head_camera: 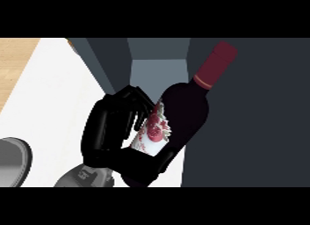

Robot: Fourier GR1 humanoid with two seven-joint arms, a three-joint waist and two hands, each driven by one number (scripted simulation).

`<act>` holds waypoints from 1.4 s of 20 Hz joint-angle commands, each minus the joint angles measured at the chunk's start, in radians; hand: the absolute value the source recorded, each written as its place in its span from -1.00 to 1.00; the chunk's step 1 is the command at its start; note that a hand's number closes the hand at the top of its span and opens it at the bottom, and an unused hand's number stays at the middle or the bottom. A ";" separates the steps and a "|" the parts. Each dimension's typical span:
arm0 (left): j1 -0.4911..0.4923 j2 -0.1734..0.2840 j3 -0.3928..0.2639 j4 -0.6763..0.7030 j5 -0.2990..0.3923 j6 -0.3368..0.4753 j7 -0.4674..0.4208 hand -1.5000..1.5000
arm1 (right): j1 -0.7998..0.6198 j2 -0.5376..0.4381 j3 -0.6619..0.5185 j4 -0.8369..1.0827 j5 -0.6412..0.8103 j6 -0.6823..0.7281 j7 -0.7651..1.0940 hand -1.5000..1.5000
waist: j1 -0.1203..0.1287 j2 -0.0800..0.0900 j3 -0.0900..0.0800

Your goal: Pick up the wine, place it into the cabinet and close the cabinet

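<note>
The wine bottle [186,110] is tilted, its long axis running from lower left to upper right, the dark red cap pointing up and right toward the dark cabinet [261,110]. The left hand [108,132] (black fingers curled) grips its labelled body.

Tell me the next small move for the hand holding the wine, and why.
Probably carry the wine bottle forward into the open cabinet. The left hand is curled round the bottle, which tilts with its neck toward the dark cabinet and is not yet inside.
</note>
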 commanded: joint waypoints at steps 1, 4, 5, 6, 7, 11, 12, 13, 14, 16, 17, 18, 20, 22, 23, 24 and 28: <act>-0.132 0.000 -0.039 0.010 -0.034 0.125 0.091 1.00 | 0.054 -0.002 -0.032 -0.117 -0.119 0.010 0.026 -1.00 | -0.001 -0.001 0.000; -0.134 0.000 -0.098 0.105 -0.014 0.195 -0.014 1.00 | 0.029 -0.004 -0.032 -0.134 -0.123 -0.006 0.077 -1.00 | -0.003 0.000 0.000; -0.197 0.000 -0.076 0.179 0.008 0.230 -0.022 1.00 | 0.021 -0.011 -0.036 -0.082 -0.106 0.018 0.030 -1.00 | -0.004 0.002 0.000; -0.145 0.000 -0.120 0.121 -0.020 0.242 -0.012 1.00 | 0.015 0.002 -0.028 -0.118 -0.100 -0.008 0.054 -1.00 | 0.000 0.000 0.000; -0.200 0.000 -0.134 0.113 -0.022 0.294 0.054 1.00 | 0.095 0.022 0.029 -0.149 -0.064 0.023 0.019 -1.00 | -0.004 -0.002 0.000; -0.244 0.000 -0.090 0.220 -0.015 0.256 -0.027 1.00 | 0.019 -0.013 -0.033 -0.136 -0.123 -0.003 0.081 -1.00 | -0.002 0.000 -0.001; -0.236 0.000 -0.050 0.198 -0.030 0.233 0.021 1.00 | -0.027 -0.045 -0.107 -0.117 -0.176 -0.008 0.101 -1.00 | 0.002 0.000 0.000; -0.280 0.000 -0.058 0.233 -0.012 0.255 0.004 1.00 | -0.001 -0.035 -0.078 -0.083 -0.136 0.024 0.038 -1.00 | 0.000 0.001 0.000; -0.283 0.000 -0.124 0.268 0.002 0.330 -0.044 1.00 | -0.033 -0.026 -0.023 -0.107 -0.108 0.000 0.095 -1.00 | -0.005 0.001 -0.001; -0.266 0.000 -0.021 0.267 0.016 0.214 -0.039 1.00 | 0.014 -0.012 -0.015 -0.133 -0.093 0.002 0.076 -1.00 | 0.001 0.000 -0.001; -0.281 0.000 -0.046 0.301 0.038 0.265 -0.084 1.00 | 0.092 -0.003 -0.030 -0.123 -0.104 0.054 -0.029 -1.00 | -0.007 0.001 0.000; -0.320 0.000 -0.126 0.265 0.029 0.377 0.000 1.00 | 0.019 -0.021 -0.055 -0.084 -0.108 0.021 0.029 -1.00 | -0.002 0.000 0.000; -0.284 0.000 -0.081 0.276 0.077 0.319 -0.054 1.00 | -0.017 -0.045 -0.071 -0.080 -0.130 0.022 0.063 -1.00 | 0.001 0.001 -0.001; -0.219 0.000 -0.124 0.302 0.120 0.339 -0.157 1.00 | 0.014 -0.011 -0.024 -0.124 -0.103 0.001 0.069 -1.00 | -0.005 0.001 -0.001; -0.279 0.000 -0.044 0.348 0.142 0.299 -0.153 1.00 | 0.028 -0.026 -0.057 -0.109 -0.144 0.026 0.051 -1.00 | -0.006 0.002 -0.001; -0.216 0.000 -0.073 0.309 0.127 0.289 -0.184 1.00 | 0.098 -0.008 -0.018 -0.156 -0.105 0.044 0.022 -1.00 | -0.005 0.000 -0.001; -0.238 0.000 -0.072 0.346 0.170 0.306 -0.212 1.00 | 0.033 0.016 0.028 -0.088 -0.039 0.006 0.007 -1.00 | 0.004 0.001 -0.001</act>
